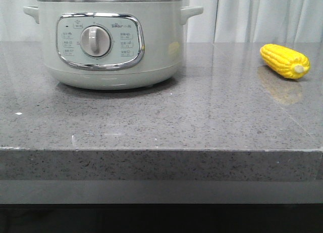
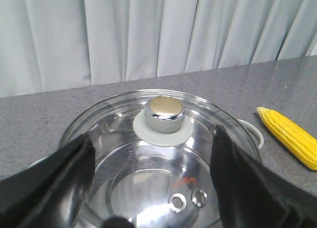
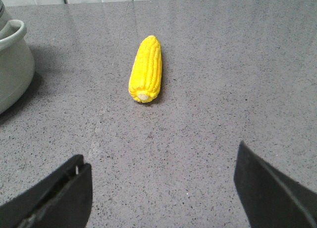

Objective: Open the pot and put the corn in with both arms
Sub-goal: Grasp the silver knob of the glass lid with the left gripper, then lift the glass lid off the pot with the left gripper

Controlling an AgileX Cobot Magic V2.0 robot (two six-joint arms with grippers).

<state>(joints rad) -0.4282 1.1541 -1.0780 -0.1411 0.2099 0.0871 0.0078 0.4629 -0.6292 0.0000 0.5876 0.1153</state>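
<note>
On the grey stone bench [image 1: 166, 122], the big pale green pot [image 1: 108, 41] sits upper left, the small yellow corn [image 1: 284, 61] far right. Both tools, left [image 2: 153, 188] and right [image 3: 161, 188], are spread wide, holding nothing. The shiny lid knob [image 2: 165, 113] could slip; the corn could roll.

Grey speckled stone tabletop [image 1: 151, 122] carries pot [image 1: 111, 46]; corn [image 1: 285, 61] lies well apart, off pot's right handle side.

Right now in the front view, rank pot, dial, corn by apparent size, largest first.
1. the pot, far the largest, though its top is cut off by the frame.
2. the corn, lying on the table to the pot's right.
3. the dial on the pot's panel, somewhat smaller than the corn.
</note>
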